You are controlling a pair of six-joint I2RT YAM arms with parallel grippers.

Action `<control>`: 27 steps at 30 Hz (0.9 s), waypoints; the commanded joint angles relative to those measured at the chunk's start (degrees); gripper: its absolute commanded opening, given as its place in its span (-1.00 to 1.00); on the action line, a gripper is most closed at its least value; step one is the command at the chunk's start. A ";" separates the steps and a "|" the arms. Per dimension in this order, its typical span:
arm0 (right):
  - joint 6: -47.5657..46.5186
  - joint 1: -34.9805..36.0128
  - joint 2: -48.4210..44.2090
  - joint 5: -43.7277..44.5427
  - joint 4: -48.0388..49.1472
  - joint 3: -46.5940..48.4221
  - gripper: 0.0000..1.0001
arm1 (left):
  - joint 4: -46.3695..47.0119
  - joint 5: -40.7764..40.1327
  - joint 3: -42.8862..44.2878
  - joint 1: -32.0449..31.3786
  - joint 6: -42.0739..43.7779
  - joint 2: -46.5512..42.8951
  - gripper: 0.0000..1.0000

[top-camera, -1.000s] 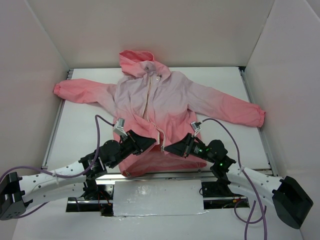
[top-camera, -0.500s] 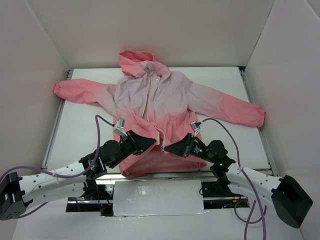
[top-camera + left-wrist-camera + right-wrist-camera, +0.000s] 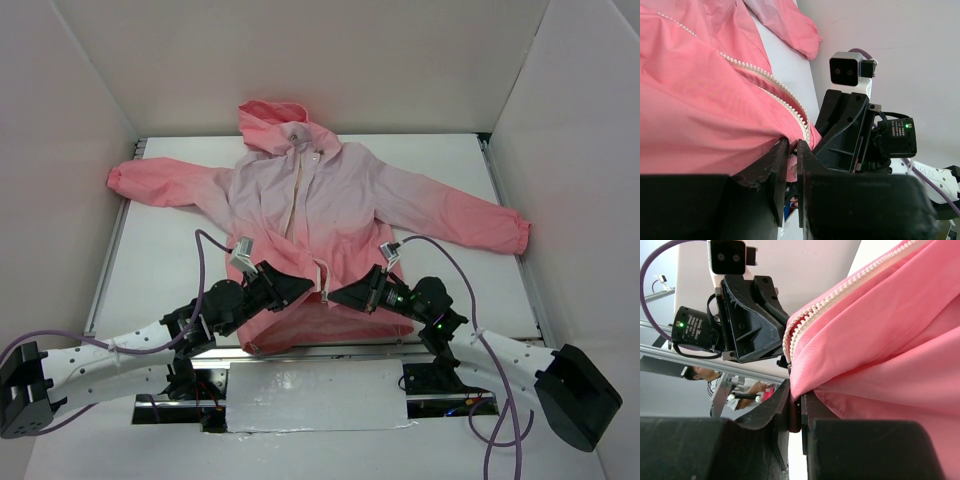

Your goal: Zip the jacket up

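Pinching the near hem of the jacket [image 3: 340, 205] on either side of its cream zipper [image 3: 297, 190], the left gripper [image 3: 300, 290] and right gripper [image 3: 338, 297] clamp narrow onto pink fabric, while the garment lies spread on the white table [image 3: 165, 265], hood [image 3: 272, 118] farthest.

A pink jacket [image 3: 340, 205] lies spread flat on a white table [image 3: 165, 265], hood at the top centre of the frame, sleeves stretched out left and right. A cream zipper [image 3: 297, 190] runs down its middle. From the bottom corners, the left gripper [image 3: 305, 291] and right gripper [image 3: 336, 297] meet at the hem, either side of the zipper's lower end.
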 commanded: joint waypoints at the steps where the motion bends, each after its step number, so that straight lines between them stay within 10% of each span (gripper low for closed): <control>1: -0.37 -1.15 0.16 -2.21 5.95 2.88 -1.00 | 3.31 0.38 1.59 -0.33 -0.58 -0.03 -1.00; 27: -1.95 -1.77 1.13 -5.11 6.57 2.35 -1.00 | 3.14 -1.64 2.91 -0.42 -0.32 -0.12 -1.00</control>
